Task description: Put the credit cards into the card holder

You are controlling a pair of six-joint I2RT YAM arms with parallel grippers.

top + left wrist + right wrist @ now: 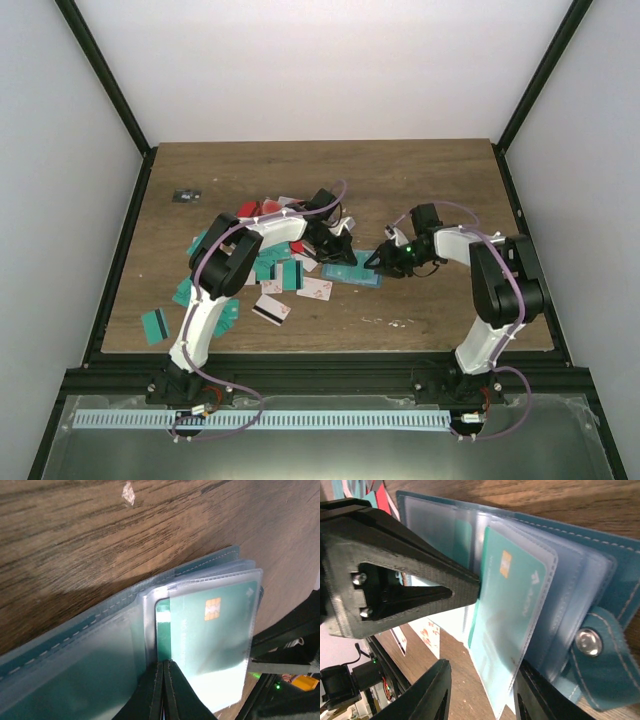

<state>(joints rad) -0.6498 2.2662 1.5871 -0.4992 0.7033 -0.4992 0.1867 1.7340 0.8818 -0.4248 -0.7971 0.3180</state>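
White walls (pixel 330 60) close in three sides of a brown wood-grain table (pixel 420 180), with black rails along its edges and black posts slanting up at the far corners. Bare wood runs from the middle to the far edge and along my right side. My left side is crowded by a heap of loose thin cards in teal, red and white-pink (pixel 270 268). One teal card with a black stripe (pixel 155 325) lies apart near the left rail. A small dark object (pixel 185 195) sits at the far left.

The blue-teal stitched card holder (pixel 357 273) lies open near the table's centre, between my two wrists. Its clear plastic leaves are fanned up, and a metal snap button (pixel 589 642) shows on its tab.

My left gripper (pixel 163 667) has its jaws pressed together. Its tip is at the edge of a teal card with a gold chip (pixel 512 595) that sits in a clear leaf. I cannot tell whether it pinches that edge.

My right gripper (pixel 482 672) stands partly apart, with the lower end of that leaf between its fingers.

The card carries a white logo and small print, too blurred to read.
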